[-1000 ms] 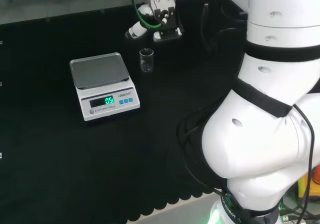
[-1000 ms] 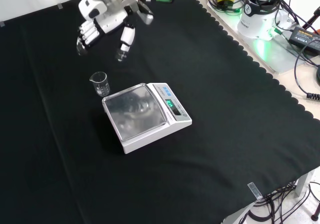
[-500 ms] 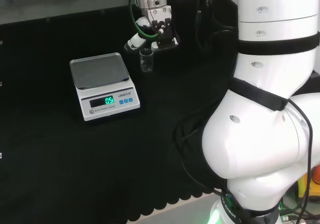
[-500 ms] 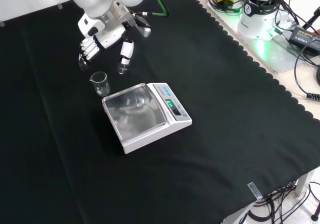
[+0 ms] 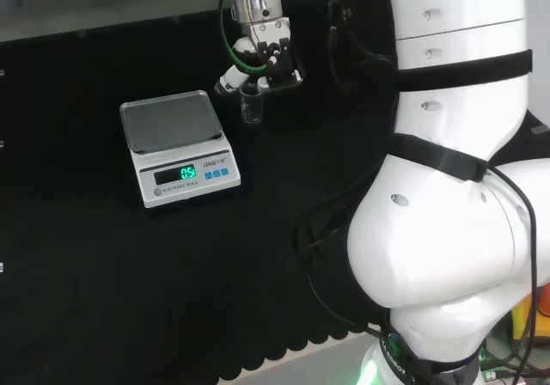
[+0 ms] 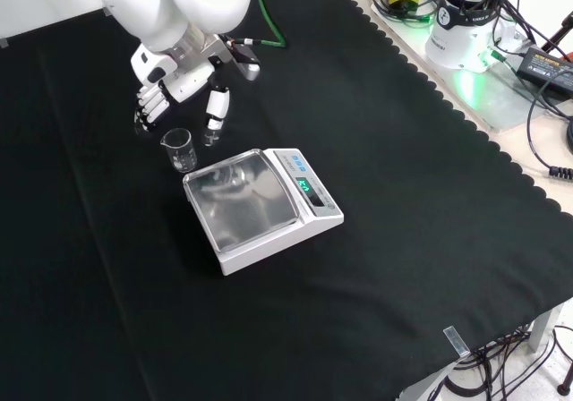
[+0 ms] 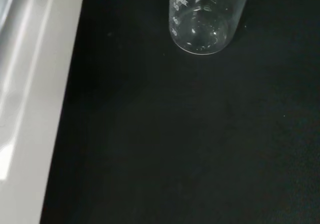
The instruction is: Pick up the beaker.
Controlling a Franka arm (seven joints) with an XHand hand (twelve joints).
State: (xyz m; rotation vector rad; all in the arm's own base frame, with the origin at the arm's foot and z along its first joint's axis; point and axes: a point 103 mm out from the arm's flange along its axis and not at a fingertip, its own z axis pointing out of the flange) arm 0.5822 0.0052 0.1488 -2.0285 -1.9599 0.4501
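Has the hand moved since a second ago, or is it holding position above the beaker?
Yes. In the front view the hand has come down toward the beaker, which stands unmoved beside the scale.

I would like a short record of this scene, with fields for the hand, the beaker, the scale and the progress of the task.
hand: the hand is above the cloth, just behind the beaker in the front view, fingers relaxed and holding nothing
beaker: the beaker is clear glass, upright on the cloth, looks empty, not touched by the hand
scale: the scale is white with a metal pan, beside the beaker, nothing on the pan, display lit green
progress: beaker not yet grasped
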